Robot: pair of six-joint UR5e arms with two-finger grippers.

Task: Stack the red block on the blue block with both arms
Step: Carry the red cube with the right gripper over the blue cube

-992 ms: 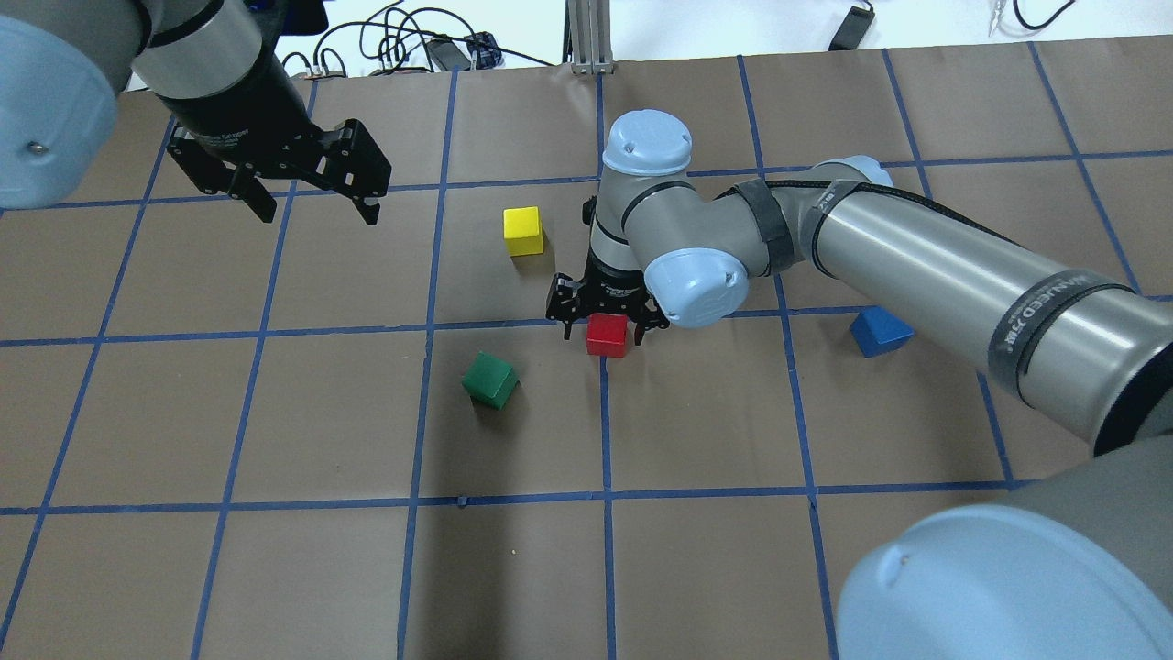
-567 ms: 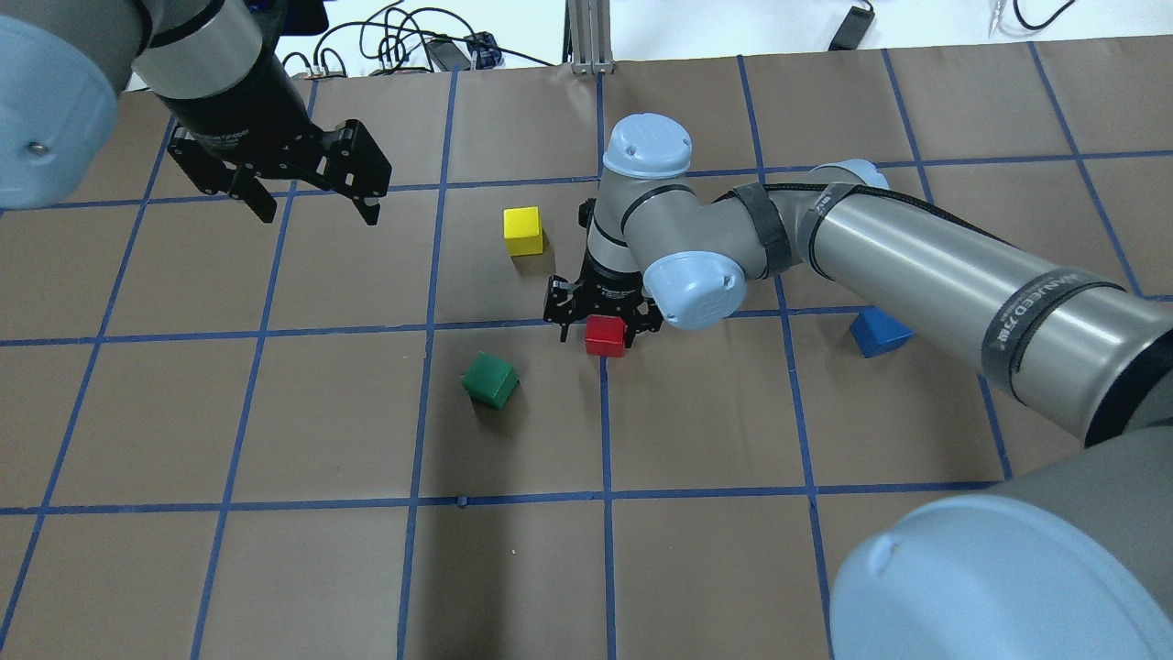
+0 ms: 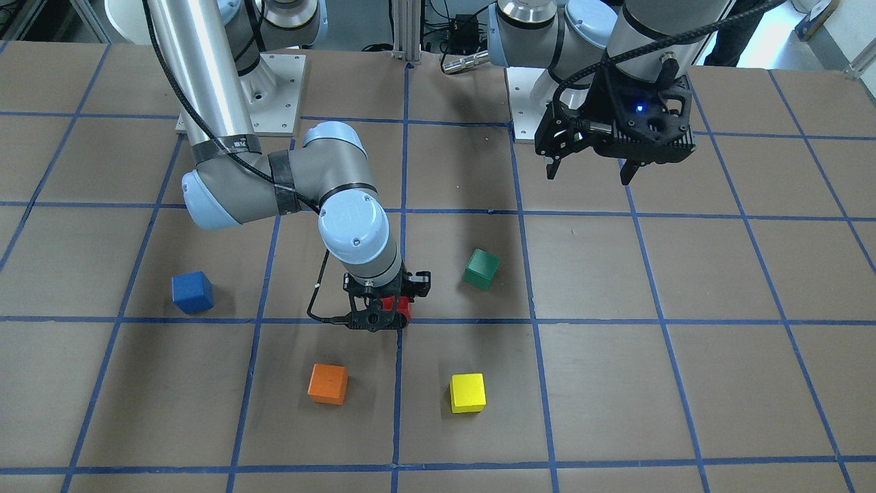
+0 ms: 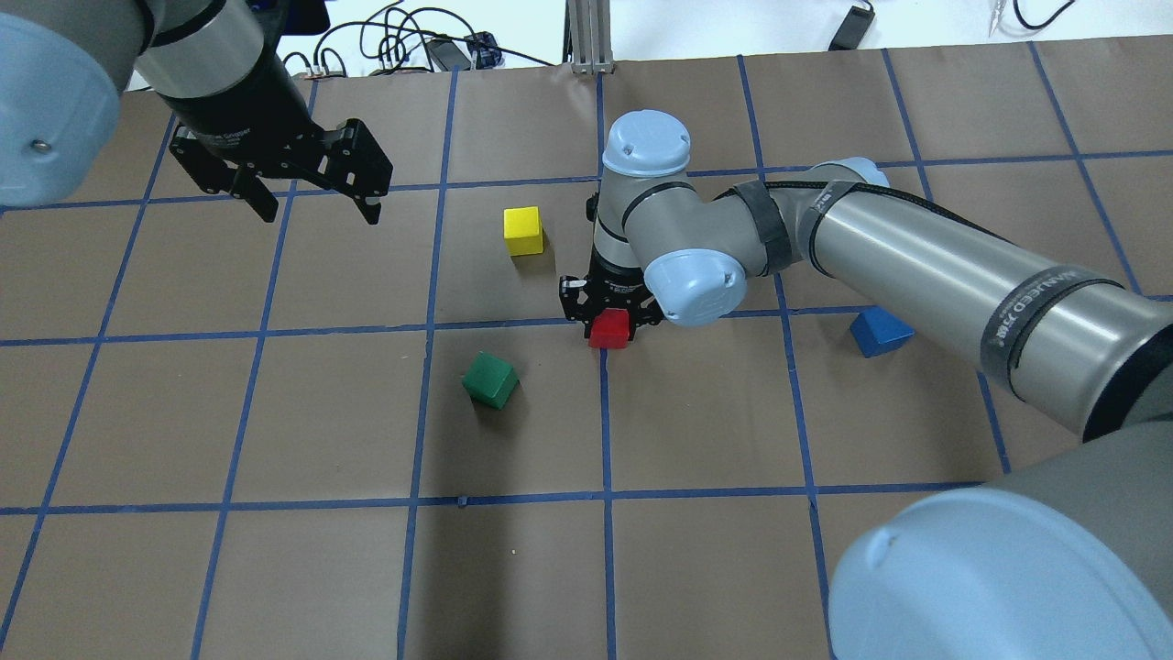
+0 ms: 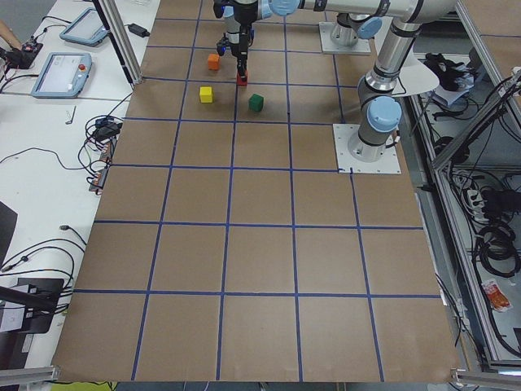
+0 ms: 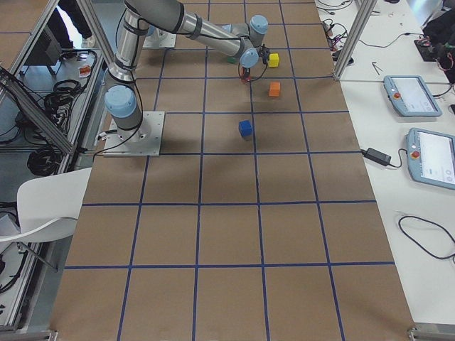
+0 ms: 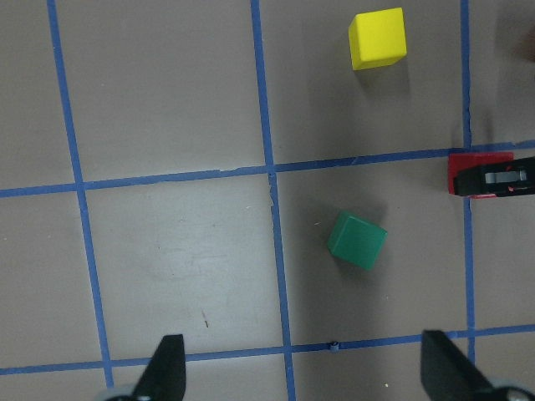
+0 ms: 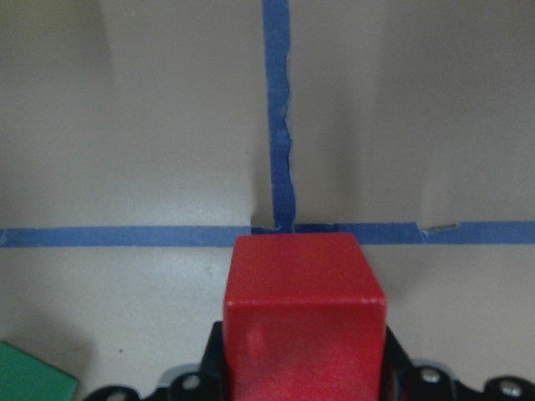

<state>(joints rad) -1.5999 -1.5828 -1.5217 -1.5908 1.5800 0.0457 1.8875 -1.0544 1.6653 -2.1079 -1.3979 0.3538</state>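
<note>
The red block [image 4: 608, 328] sits at a crossing of blue tape lines, between the fingers of my right gripper [image 4: 610, 323], which is shut on it. The right wrist view shows the red block [image 8: 305, 317] held close under the camera. I cannot tell whether it is off the table. In the front view the right gripper [image 3: 383, 309] hides most of the red block [image 3: 399, 305]. The blue block [image 4: 880, 332] lies apart to the right, partly under the right forearm; it shows whole in the front view [image 3: 192, 292]. My left gripper [image 4: 318, 216] hangs open and empty, high at the far left.
A green cube [image 4: 490, 380] lies left of the red block and a yellow cube [image 4: 523, 230] beyond it. An orange cube [image 3: 328, 383] shows in the front view and is hidden by the right arm in the overhead view. Blue tape lines grid the brown table.
The right gripper's fingers have closed in onto the red block, which they straddled open before. The left arm has not moved.
</note>
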